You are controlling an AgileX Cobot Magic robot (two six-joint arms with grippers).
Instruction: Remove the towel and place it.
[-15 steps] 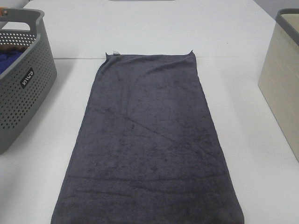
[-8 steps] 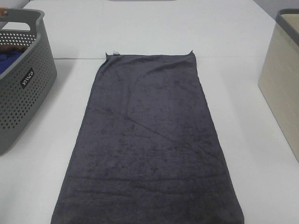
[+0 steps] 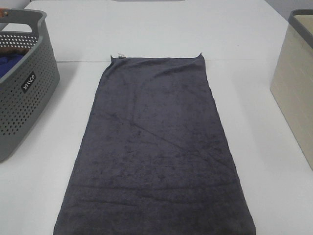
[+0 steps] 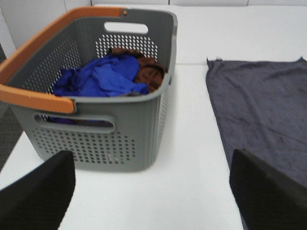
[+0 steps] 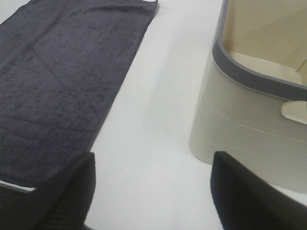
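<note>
The dark grey towel [image 3: 156,152] lies flat and spread out lengthwise down the middle of the white table [image 3: 146,29], a small white tag [image 3: 120,56] at its far left corner. It also shows in the left wrist view as the towel [image 4: 264,110] and in the right wrist view as the towel [image 5: 62,76]. My left gripper [image 4: 153,191] hovers over bare table between basket and towel, its black fingers [image 4: 36,196] wide apart and empty. My right gripper [image 5: 151,196] stands open and empty over bare table between towel and beige bin. Neither gripper appears in the high view.
A grey perforated basket [image 3: 22,83] with orange handles [image 4: 36,96] stands at the left, holding a blue cloth [image 4: 103,76] and a brown cloth [image 4: 151,72]. A beige bin [image 3: 296,83] with a grey rim [image 5: 249,76] stands at the right edge, its inside empty as seen.
</note>
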